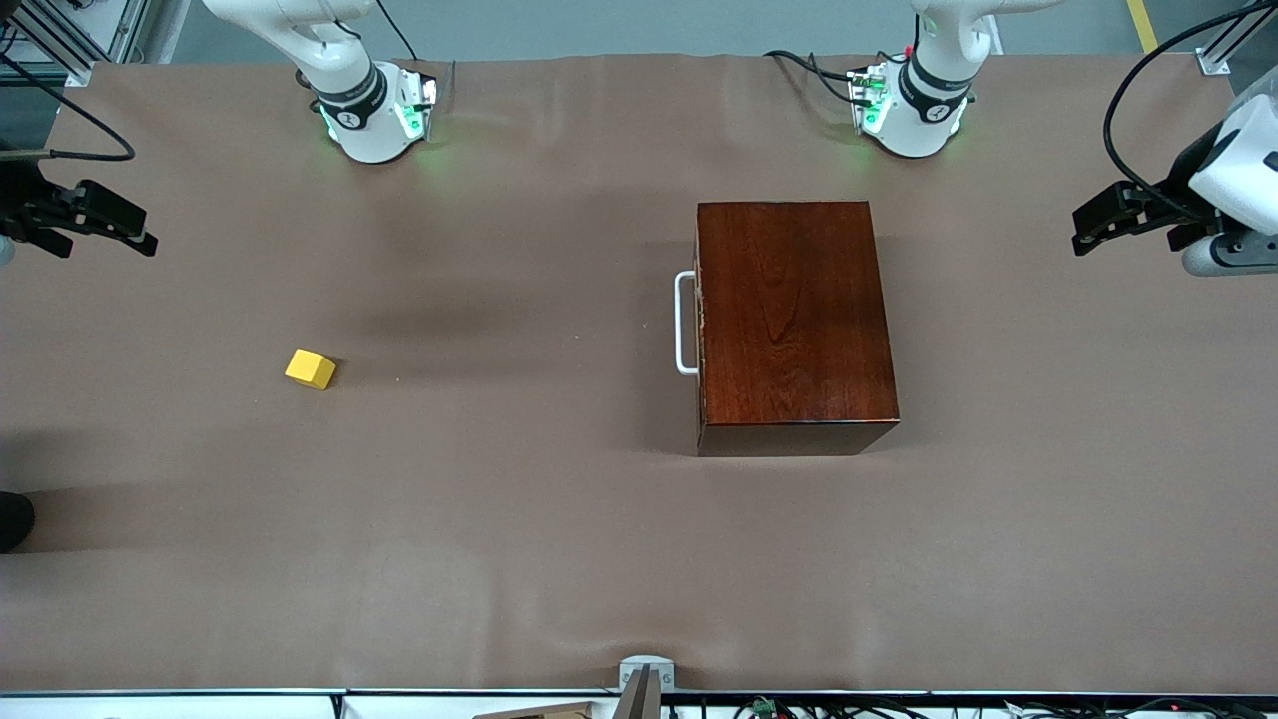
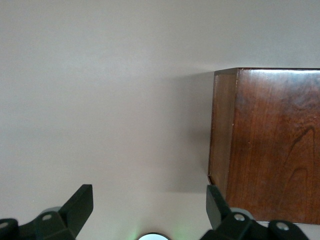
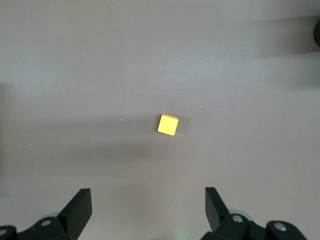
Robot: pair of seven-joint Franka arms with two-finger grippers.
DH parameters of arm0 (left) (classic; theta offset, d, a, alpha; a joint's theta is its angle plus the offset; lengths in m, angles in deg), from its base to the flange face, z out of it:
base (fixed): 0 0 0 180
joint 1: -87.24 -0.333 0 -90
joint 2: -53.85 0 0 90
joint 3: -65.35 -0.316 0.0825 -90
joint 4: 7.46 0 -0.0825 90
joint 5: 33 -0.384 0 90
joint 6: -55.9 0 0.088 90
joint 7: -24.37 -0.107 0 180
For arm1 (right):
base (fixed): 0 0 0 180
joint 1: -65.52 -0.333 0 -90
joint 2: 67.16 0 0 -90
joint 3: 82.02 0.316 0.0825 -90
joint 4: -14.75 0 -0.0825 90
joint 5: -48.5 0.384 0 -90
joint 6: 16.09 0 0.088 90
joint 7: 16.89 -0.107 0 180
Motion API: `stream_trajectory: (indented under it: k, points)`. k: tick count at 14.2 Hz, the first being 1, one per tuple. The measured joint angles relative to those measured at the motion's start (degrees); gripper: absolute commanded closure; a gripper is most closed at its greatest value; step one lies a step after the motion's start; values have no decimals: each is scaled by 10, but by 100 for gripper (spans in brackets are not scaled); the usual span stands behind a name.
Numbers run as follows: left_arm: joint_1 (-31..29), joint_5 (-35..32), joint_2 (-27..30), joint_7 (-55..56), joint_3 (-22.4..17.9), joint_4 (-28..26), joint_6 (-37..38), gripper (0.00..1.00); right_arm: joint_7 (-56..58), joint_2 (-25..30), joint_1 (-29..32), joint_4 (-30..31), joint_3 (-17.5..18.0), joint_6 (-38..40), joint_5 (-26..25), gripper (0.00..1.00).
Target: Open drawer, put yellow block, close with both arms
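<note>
The glossy dark mahogany box stands on the table toward the left arm's end. Its drawer is shut, and the white bar handle faces the right arm's end. The yellow block lies on the table toward the right arm's end. My left gripper is open and empty, in the air at the left arm's end of the table; its wrist view shows the gripper and a corner of the box. My right gripper is open and empty, in the air at the right arm's end; its wrist view shows the gripper and the block.
A brown cover spans the whole table. The two arm bases stand along the edge farthest from the front camera. A dark round object shows at the right arm's end. A grey mount sits at the nearest edge.
</note>
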Motion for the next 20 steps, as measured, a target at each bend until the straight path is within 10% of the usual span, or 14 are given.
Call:
stream_trajectory:
  k: [6, 12, 20]
  points:
    - [56, -29, -14, 38, 90, 14, 1, 0, 0, 0, 0, 0, 0, 0, 0, 0]
    - [251, -61, -167, 226, 92, 113, -49, 0, 0, 0, 0, -1, 0, 0, 0, 0]
    - [577, -99, -382, 413, -123, 181, -153, 0, 0, 0, 0, -1, 1, 0, 0, 0]
